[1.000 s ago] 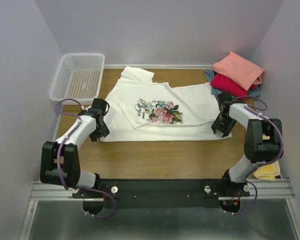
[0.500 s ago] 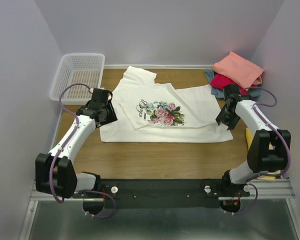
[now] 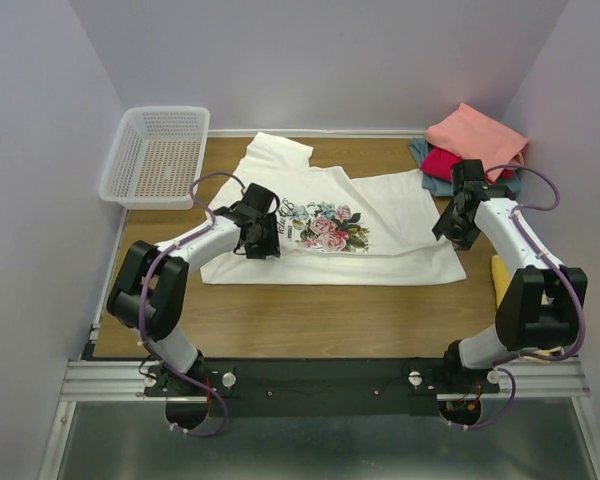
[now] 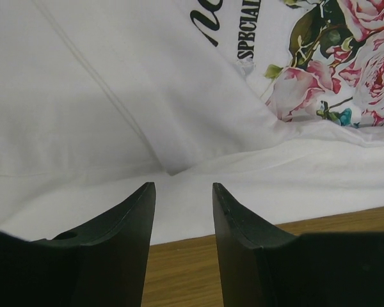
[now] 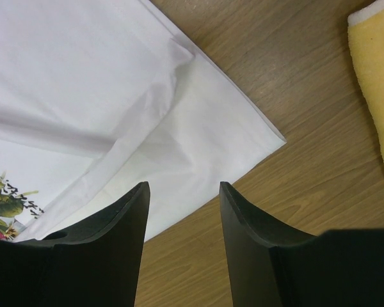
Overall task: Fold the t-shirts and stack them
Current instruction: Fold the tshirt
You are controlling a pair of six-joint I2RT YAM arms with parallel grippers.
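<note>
Half-folded white t-shirt (image 3: 400,232), nothing gripped

Top view: it lies on the desk (image 3: 310,320), folded shirts (image 3: 475,145) stacked far right; the mesh basket (image 3: 155,160) holds nothing. Left wrist: left tool (image 4: 183,187) spread over the layered hem, where a pinch might catch one layer only. Right wrist: right tool (image 5: 184,185) spread above the shirt's corner; a shallow grip could slip.
</note>
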